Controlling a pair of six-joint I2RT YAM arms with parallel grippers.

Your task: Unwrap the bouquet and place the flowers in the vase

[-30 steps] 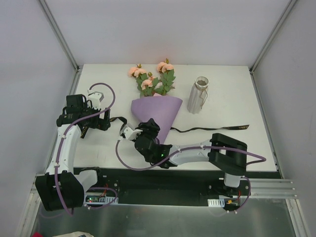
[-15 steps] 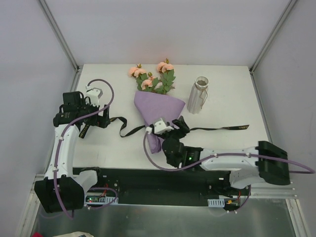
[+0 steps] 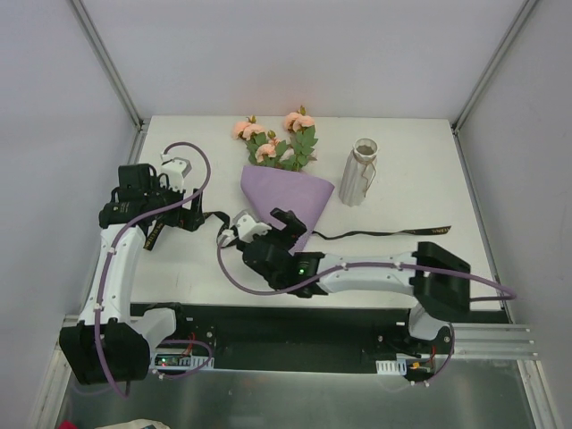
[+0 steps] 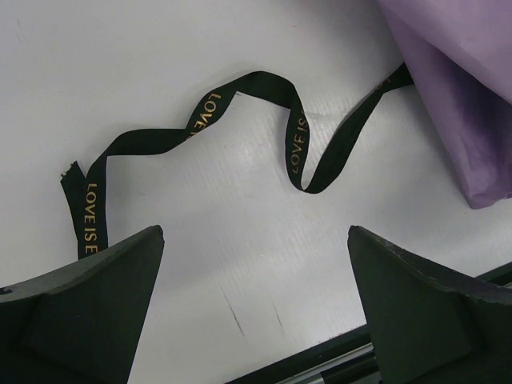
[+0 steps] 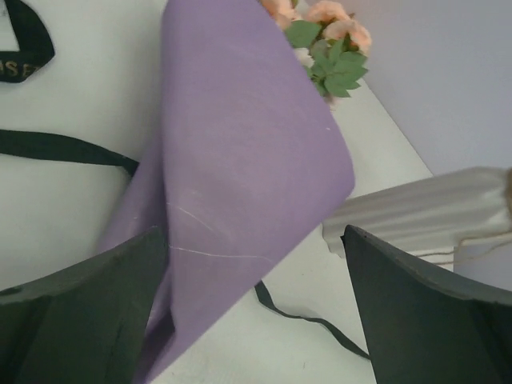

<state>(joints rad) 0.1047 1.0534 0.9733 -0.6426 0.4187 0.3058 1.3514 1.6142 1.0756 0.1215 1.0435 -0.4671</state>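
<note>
The bouquet (image 3: 288, 195) lies on the white table, peach roses (image 3: 273, 138) pointing to the back, still inside its lilac paper cone (image 5: 240, 160). The black ribbon (image 4: 240, 120) lies loose, one end trailing left and the other (image 3: 393, 233) right from under the cone. The beige ribbed vase (image 3: 359, 172) stands upright just right of the cone. My right gripper (image 3: 273, 225) hovers open over the cone's narrow end, nothing between its fingers (image 5: 96, 312). My left gripper (image 3: 192, 217) is open left of the cone, above the ribbon's left end, holding nothing.
Grey enclosure walls close in the table at the back and both sides. The black front rail (image 3: 313, 313) runs along the near edge, seen in the left wrist view as a dark strip (image 4: 320, 360).
My right arm swung right along the ribbon, then came back left to the cone's narrow end, and its jaws opened wide. The cone shifted slightly. The left arm barely moved.
</note>
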